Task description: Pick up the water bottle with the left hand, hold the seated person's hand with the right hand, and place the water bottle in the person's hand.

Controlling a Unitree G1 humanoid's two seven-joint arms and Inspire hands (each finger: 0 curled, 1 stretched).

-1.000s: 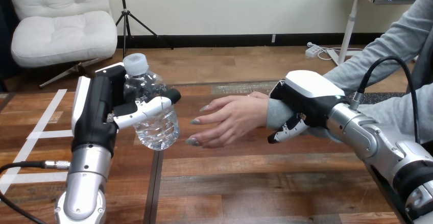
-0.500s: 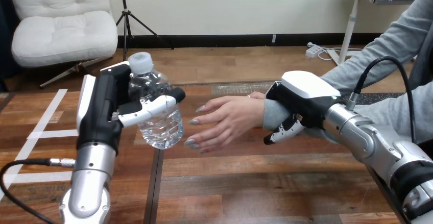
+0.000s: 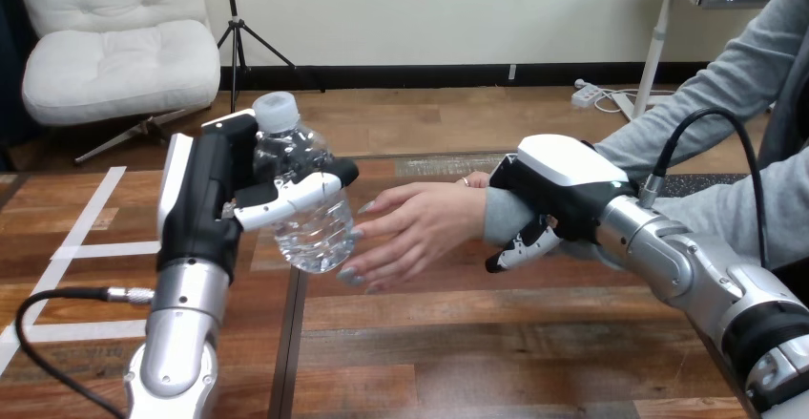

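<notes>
Head view across the wooden table (image 3: pixel 496 343). Open tabletop lies along the near side in front of both arms. The middle of the scene is crowded, with almost no free space between bottle and palm. The left hand (image 3: pixel 205 204), raised above the table's left half, grasps the water bottle (image 3: pixel 303 211), clamping it between the thumb across its near side and the fingers behind it (the bottle is tilted, its white cap (image 3: pixel 272 112) leaning left and its base right). The bottle hangs clear of the table. Its lower part appears to meet the fingertips of the person's hand (image 3: pixel 420 228), which reaches in from the right with fingers spread and relaxed and the palm turned toward the bottle. The right hand (image 3: pixel 558 185) sits over the person's wrist, just right of that hand, its fingers (image 3: pixel 520 245) curled down round the grey sleeve in a grasp. Surface: dark wood planks with a seam (image 3: pixel 286 343) running near to far below the bottle, and strips of white tape (image 3: pixel 91 247) at the left, well apart from the person's hand.
</notes>
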